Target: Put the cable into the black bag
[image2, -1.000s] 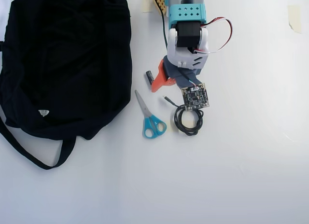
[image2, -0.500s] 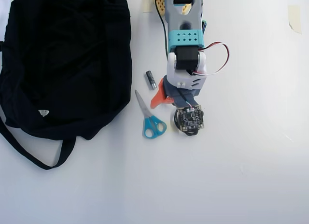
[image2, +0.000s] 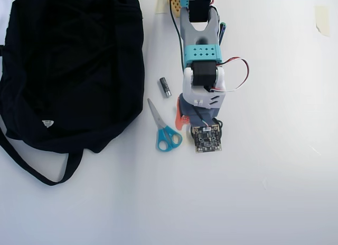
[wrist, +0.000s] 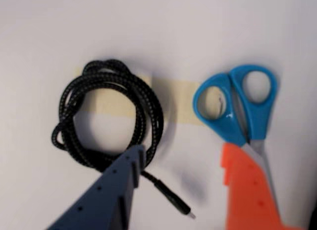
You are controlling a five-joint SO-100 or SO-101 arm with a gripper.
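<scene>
In the wrist view the cable [wrist: 148, 108], a black braided coil with a short plug end [wrist: 173, 200], lies on the white table over a strip of beige tape [wrist: 183, 108]. My gripper [wrist: 183, 155] is open above it. The dark blue finger [wrist: 116, 190] overlaps the coil's near edge, the orange finger [wrist: 247, 190] stands to the right, and the plug lies between them. In the overhead view my wrist and camera board [image2: 206, 138] hide the cable. The black bag [image2: 68, 71] fills the upper left, with its strap [image2: 31, 168] and white tag [image2: 47, 123].
Blue-handled scissors [wrist: 237, 101] lie right beside the orange finger, also shown left of the wrist from above as scissors [image2: 165, 130]. A small battery [image2: 165, 87] lies between the bag and the arm [image2: 202, 52]. Tape scraps sit at the far table edge.
The arm has reached farther toward the bottom of the overhead view. The wrist now sits over the cable and hides it. The orange finger has moved down beside the scissors.
</scene>
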